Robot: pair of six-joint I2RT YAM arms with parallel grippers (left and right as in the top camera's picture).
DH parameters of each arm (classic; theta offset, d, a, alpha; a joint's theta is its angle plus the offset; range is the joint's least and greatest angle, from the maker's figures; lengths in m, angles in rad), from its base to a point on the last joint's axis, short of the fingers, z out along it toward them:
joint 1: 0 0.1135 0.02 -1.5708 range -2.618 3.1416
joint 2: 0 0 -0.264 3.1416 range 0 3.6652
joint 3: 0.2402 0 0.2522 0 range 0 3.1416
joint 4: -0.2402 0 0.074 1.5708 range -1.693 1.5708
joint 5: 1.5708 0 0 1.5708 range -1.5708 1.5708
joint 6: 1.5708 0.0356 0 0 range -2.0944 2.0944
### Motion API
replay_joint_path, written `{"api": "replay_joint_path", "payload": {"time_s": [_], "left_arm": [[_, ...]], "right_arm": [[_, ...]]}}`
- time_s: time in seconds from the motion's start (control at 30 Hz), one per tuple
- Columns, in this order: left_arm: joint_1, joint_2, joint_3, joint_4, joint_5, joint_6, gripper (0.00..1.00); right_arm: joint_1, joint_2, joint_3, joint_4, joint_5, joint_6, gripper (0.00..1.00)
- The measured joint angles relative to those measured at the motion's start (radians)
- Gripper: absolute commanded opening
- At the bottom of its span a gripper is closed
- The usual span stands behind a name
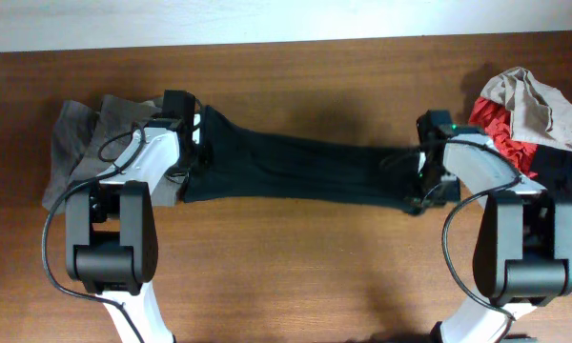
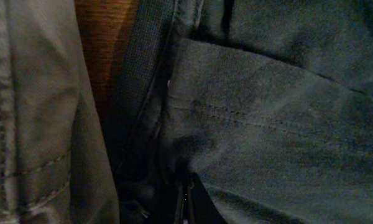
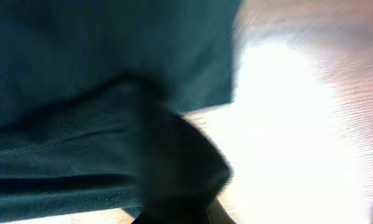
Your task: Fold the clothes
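Observation:
A black T-shirt (image 1: 296,167) is stretched in a narrow band across the middle of the table between my two grippers. My left gripper (image 1: 193,157) is shut on its left end; the left wrist view shows dark cloth (image 2: 267,118) bunched right at the jaws. My right gripper (image 1: 421,181) is shut on its right end; the right wrist view shows dark cloth (image 3: 81,93) hanging blurred over the table. Grey trousers (image 1: 81,143) lie under and beside my left arm, and show at the left of the left wrist view (image 2: 31,112).
A heap of beige (image 1: 534,100), red (image 1: 500,133) and black pieces (image 1: 562,176) lies at the right edge behind my right arm. The wooden table (image 1: 296,276) runs from the pale back edge to the front.

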Motion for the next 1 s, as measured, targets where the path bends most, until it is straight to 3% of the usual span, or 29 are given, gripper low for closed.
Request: {"api": "replay_joint_path", "payload": {"time_s": [0.23, 0.73, 0.83, 1.0], "left_arm": [[0.000, 0.000, 0.000, 0.000, 0.000, 0.000, 0.04], [0.000, 0.000, 0.000, 0.000, 0.000, 0.007, 0.04], [0.000, 0.000, 0.000, 0.000, 0.000, 0.008, 0.04], [0.000, 0.000, 0.000, 0.000, 0.000, 0.011, 0.04]], "right_arm": [[-0.001, -0.006, 0.115, -0.024, 0.090, -0.037, 0.19], [-0.006, -0.007, 0.120, -0.002, 0.212, -0.060, 0.32], [-0.006, -0.007, 0.122, -0.057, 0.132, -0.047, 0.33], [-0.005, -0.007, 0.122, -0.148, -0.085, -0.062, 0.44]]}}
